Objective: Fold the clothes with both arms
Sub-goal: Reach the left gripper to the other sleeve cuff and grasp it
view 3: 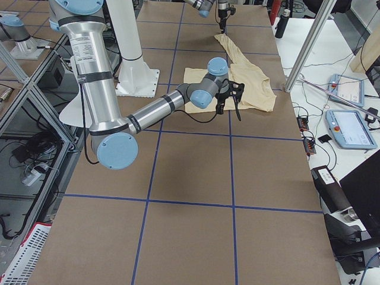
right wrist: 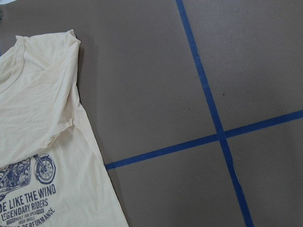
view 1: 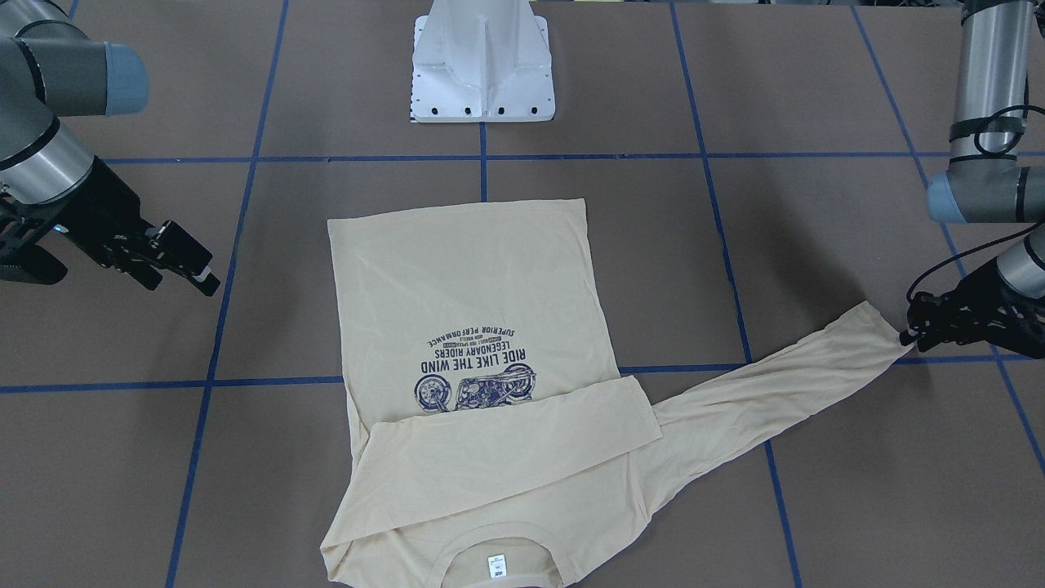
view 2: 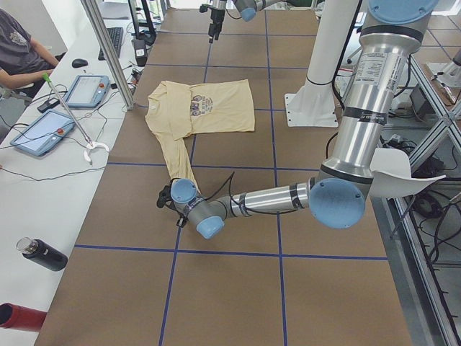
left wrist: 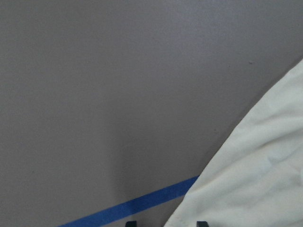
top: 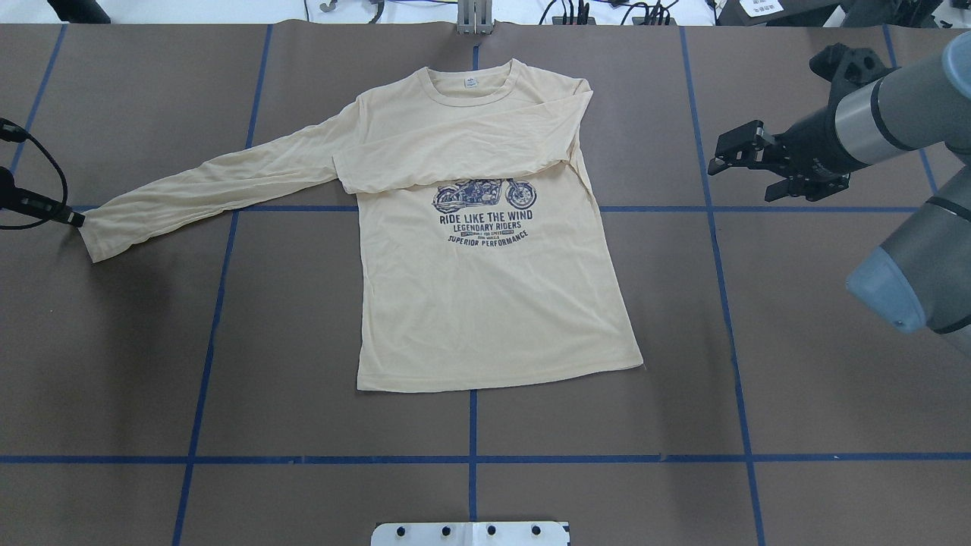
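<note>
The pale beige T-shirt (top: pixel 493 303) lies flat and print up in the middle of the table, collar at the far edge. One sleeve (top: pixel 455 148) is folded across the chest just above the print. The other sleeve (top: pixel 220 182) stretches out flat to my left. My left gripper (top: pixel 76 220) sits low at that sleeve's cuff (view 1: pixel 886 327). In the left wrist view its fingertips (left wrist: pixel 131 222) stand apart with the cuff's edge (left wrist: pixel 246 179) between them. My right gripper (top: pixel 740 171) is open and empty, above the table to the right of the shirt's shoulder (right wrist: pixel 42 94).
The white pedestal (view 1: pixel 482 73) stands at the robot's side of the table. Blue tape lines (top: pixel 470 459) cross the brown tabletop. Beyond the far edge, a side bench holds tablets (view 2: pixel 86 90) and bottles, and a person (view 2: pixel 18 43) sits there.
</note>
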Motion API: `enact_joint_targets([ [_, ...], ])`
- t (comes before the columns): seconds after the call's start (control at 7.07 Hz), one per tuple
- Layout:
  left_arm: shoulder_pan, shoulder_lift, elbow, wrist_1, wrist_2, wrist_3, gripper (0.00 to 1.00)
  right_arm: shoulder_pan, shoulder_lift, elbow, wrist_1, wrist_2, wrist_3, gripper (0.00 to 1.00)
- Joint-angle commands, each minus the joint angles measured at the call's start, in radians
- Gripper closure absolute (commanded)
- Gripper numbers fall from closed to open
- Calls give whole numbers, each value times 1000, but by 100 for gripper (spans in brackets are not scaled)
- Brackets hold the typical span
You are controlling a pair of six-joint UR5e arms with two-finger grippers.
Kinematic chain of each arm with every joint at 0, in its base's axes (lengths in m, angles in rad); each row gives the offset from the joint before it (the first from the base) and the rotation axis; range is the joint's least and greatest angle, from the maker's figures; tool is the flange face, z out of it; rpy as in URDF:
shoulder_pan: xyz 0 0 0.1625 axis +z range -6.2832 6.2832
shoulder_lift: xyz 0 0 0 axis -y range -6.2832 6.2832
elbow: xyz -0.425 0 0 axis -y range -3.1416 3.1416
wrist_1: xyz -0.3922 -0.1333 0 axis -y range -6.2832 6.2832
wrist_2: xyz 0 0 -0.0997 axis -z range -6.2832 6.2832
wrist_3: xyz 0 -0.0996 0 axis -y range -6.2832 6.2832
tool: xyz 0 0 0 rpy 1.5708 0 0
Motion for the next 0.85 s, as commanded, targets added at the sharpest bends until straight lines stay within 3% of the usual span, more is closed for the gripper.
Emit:
enact_joint_targets([
  [0.0,-1,3,-22,0,-16,-2,100,0,-2,0,0,-2,0,1],
  [0.14,-1,4,-57,9,-146,-35,100,0,-3,0,-2,0,0,1],
  [0.28,-2,7,-128,9,-207,-139,100,0,-5,0,-2,9,0,1],
  [0.57,36,-75,-288,9,-210,-476,100,9,-18,-4,-2,12,-6,1],
  [0.71,115,-200,-308,9,-198,-692,100,23,-46,-11,-3,5,-52,0],
])
